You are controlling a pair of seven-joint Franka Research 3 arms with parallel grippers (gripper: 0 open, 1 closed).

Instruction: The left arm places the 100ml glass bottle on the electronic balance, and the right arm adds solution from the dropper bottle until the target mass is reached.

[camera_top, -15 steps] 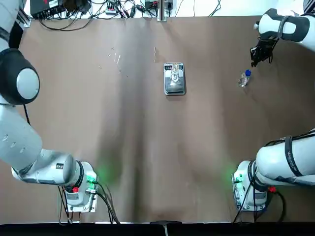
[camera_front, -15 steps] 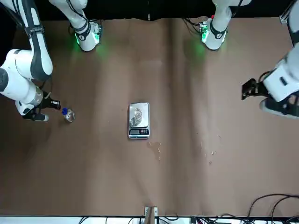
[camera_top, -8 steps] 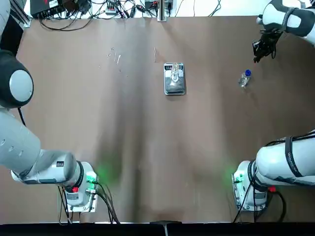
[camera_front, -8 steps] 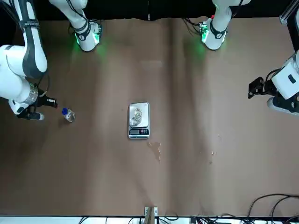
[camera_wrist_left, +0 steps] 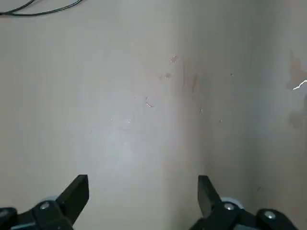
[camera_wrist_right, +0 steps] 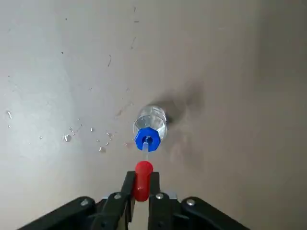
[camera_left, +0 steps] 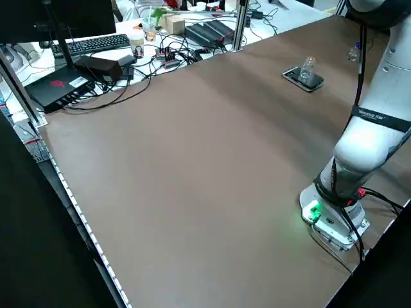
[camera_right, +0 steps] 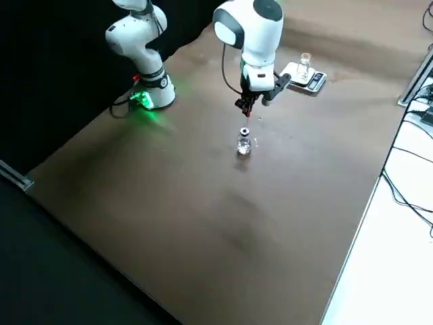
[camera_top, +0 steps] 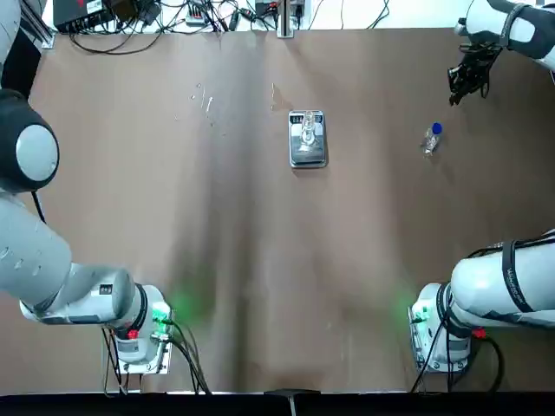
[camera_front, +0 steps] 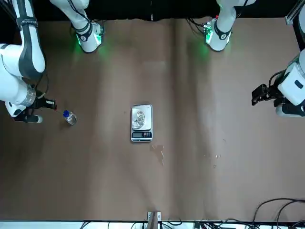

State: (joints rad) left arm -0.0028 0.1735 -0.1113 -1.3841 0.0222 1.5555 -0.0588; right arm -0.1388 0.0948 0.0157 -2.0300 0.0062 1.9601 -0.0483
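Observation:
The electronic balance (camera_top: 307, 141) lies at the table's middle far part, and the clear 100ml glass bottle (camera_top: 307, 130) stands upright on its steel plate. Right of it the dropper bottle (camera_top: 430, 139) with its blue cap (camera_wrist_right: 147, 138) stands on the table. My right gripper (camera_top: 466, 80) hangs above and beyond it, shut on the red-tipped dropper (camera_wrist_right: 142, 180), which is lifted clear of the cap. Over the table's left side my left gripper (camera_front: 259, 94) is open, with nothing between its fingers (camera_wrist_left: 79, 188). No solution can be made out.
Small drops (camera_wrist_right: 72, 134) speckle the table beside the dropper bottle. Wet streaks and drops lie left of the balance. Cables and devices (camera_top: 173, 13) line the far edge. Both arm bases (camera_top: 139, 334) stand at the near edge.
My right gripper has drawn back from the dropper bottle toward the far right corner, still holding the dropper. The left arm has pulled outward to the left; balance and bottles stay put.

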